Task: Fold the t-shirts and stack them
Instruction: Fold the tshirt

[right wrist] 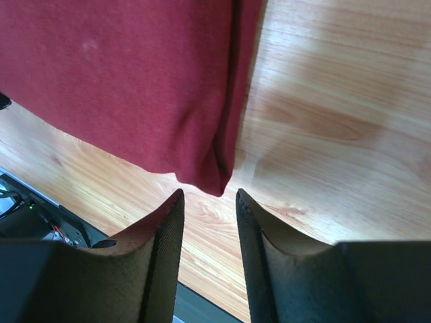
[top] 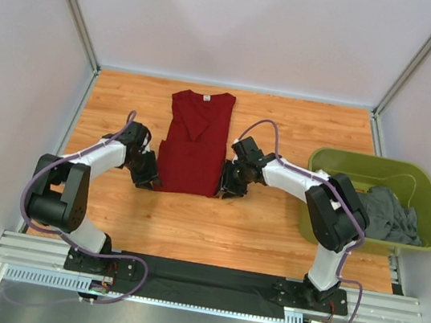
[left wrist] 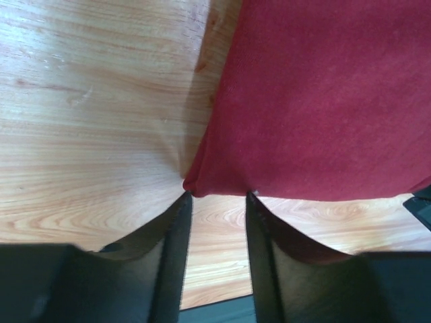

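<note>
Red shirt [top: 193, 146] lies on the tabletop [top: 269, 235], sleeves folded in. The left jaws and right jaws sit parted at its near corners, grasping nothing, apparently set to pinch them for the next fold.

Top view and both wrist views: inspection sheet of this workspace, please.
Surface: wooden table, light grain.
Job's things: red shirt flat mid-table, sides folded in, collar at far end; grey shirt crumpled in tub.
Clutter: green tub at right; black mat at near edge.
Grippers: left gripper open at red shirt's near left corner; right gripper open at its near right corner.
Cables: purple cables in loose loops.
Surroundings: pale walls, metal posts.
</note>
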{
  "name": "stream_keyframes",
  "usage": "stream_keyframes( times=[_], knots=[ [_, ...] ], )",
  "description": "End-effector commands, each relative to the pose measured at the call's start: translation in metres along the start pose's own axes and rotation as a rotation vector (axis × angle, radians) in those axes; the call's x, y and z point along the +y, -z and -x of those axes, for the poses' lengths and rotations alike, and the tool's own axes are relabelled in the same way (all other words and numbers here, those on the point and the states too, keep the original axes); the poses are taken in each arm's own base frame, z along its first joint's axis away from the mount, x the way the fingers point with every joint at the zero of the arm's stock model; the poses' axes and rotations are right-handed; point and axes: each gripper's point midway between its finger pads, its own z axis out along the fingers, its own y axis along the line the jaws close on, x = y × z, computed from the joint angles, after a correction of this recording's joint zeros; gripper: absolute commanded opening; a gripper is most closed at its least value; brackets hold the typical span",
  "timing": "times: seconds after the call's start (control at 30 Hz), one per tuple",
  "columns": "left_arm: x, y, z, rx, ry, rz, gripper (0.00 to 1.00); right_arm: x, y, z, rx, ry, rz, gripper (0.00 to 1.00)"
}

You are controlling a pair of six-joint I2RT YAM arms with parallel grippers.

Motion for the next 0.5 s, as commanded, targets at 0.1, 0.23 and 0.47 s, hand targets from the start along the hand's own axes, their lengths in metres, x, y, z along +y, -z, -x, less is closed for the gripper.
stream_keyframes(
  times=[0.1,0.23,0.47],
  knots=[
    [-0.002,-0.006,0.012,-0.035,-0.012,0.013,0.34,0.013,-0.004,0.006,-0.018,0.041,0.039,0.31],
    [0.005,-0.007,0.015,-0.051,-0.011,0.057,0.19,0.005,-0.005,0.004,-0.013,0.038,0.004,0.2],
    [0.016,-0.012,0.015,-0.047,0.001,0.113,0.0,-0.009,-0.006,0.0,-0.012,0.056,-0.052,0.0]
  ],
)
